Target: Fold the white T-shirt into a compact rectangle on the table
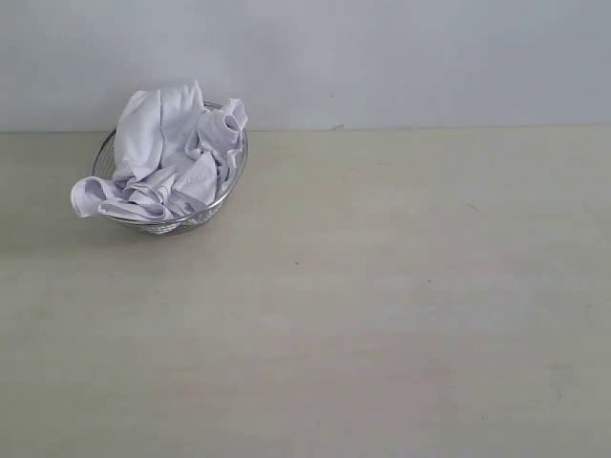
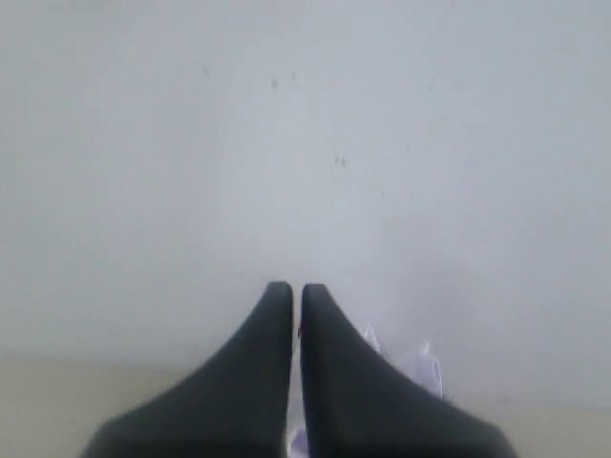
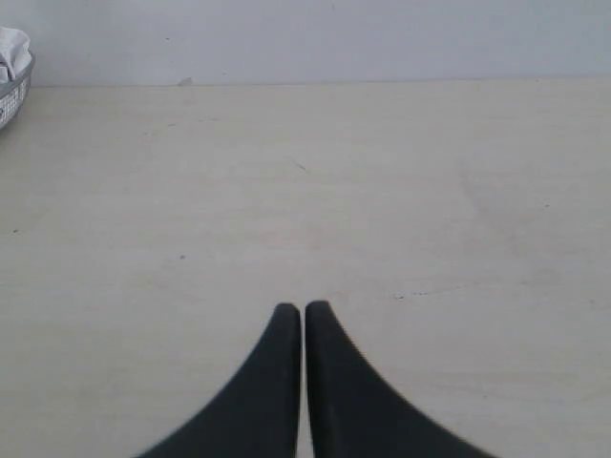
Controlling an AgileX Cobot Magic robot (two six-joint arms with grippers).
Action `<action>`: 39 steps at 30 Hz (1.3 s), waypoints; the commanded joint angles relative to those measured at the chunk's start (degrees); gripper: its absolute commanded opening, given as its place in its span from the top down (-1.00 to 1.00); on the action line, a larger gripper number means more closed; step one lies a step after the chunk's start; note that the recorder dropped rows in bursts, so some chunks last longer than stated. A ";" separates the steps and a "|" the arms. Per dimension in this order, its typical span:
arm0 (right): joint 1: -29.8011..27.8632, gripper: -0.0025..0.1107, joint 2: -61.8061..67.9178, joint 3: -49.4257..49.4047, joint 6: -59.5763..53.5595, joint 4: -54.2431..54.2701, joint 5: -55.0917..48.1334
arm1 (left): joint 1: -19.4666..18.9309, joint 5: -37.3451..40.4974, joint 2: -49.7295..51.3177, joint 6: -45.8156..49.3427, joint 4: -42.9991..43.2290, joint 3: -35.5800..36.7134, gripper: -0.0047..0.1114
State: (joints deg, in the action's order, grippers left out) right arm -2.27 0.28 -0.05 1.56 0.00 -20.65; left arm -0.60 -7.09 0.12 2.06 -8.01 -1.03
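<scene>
The white T-shirt lies crumpled in a heap inside a round wire basket at the back left of the table. One end hangs over the basket's left rim. Its lettering and neck tag are hidden in the folds. Neither gripper shows in the exterior view. In the left wrist view my left gripper is shut with nothing in it, facing the wall, and bits of the white T-shirt peek out behind its fingers. My right gripper is shut and empty over bare tabletop, far from the basket.
A pale grey wall runs along the table's far edge. The basket stands close to that wall. Faint specks and scratches mark the tabletop.
</scene>
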 commanded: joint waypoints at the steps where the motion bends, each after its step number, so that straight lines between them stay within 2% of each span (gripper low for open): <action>1: 0.08 0.96 -0.28 0.05 -0.27 -0.55 0.26 | -0.28 -1.52 -0.12 3.45 1.03 -6.21 0.84; 7: 0.08 0.96 -0.28 0.05 -0.27 -0.55 0.26 | -0.28 7.09 8.09 6.75 1.84 -18.87 0.84; 13: 0.08 0.96 -0.28 0.05 -0.27 -0.55 0.26 | -0.28 20.75 18.68 6.75 1.84 -28.32 0.84; 19: 0.08 0.96 -0.28 0.05 -0.27 -0.55 0.26 | -0.28 18.50 23.80 6.75 1.84 -28.99 0.84; 29: 0.08 0.96 -0.28 0.05 -0.27 -0.55 0.26 | -0.28 17.46 23.98 6.51 1.84 -28.99 0.84; 33: 0.08 0.96 -0.28 0.05 -0.27 -0.55 0.26 | -0.28 15.92 25.14 5.27 -2.08 -28.99 0.84; 36: 0.08 0.96 -0.28 0.05 -0.27 -0.55 0.26 | -0.28 14.09 29.32 5.27 -2.70 -30.23 0.84; 39: 0.08 0.96 -0.28 0.05 -0.27 -0.55 0.26 | -0.07 15.98 36.56 5.27 -2.95 -34.76 0.84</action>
State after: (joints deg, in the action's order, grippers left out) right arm -2.27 0.28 -0.05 1.56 0.00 -20.65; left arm -0.60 8.54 30.70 8.06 -9.88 -32.18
